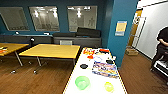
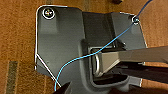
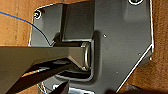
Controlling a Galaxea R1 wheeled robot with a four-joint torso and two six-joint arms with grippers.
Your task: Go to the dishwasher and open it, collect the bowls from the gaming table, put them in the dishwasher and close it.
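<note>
We stand at the near end of the long narrow white-topped gaming table (image 1: 75, 82), which runs from the bottom centre of the head view up toward the middle. The two bowls sit on its near end, within easy reach of where we have stopped: the bright translucent green round plastic bowl (image 1: 82, 82) at lower centre, and the smaller yellow-green plastic bowl (image 1: 109, 86) to its right, the two apart and not touching. Beyond them lie a colourful printed game board (image 1: 105, 69) and two flat black round discs (image 1: 83, 66), then orange and red game boxes (image 1: 89, 52) at the far end. They look left out after play, so we judge that the bowls must be picked from among them.

Yellow wooden tables (image 1: 51, 50) stand at centre left, and a person in dark clothes (image 1: 162, 47) is at the right edge.

Both wrist views look down past our own dark plate at brown wooden floor (image 2: 17, 50), which suggests the arms hang low beside the base. We cannot tell whether the fingers of either arm are wide or narrow.
</note>
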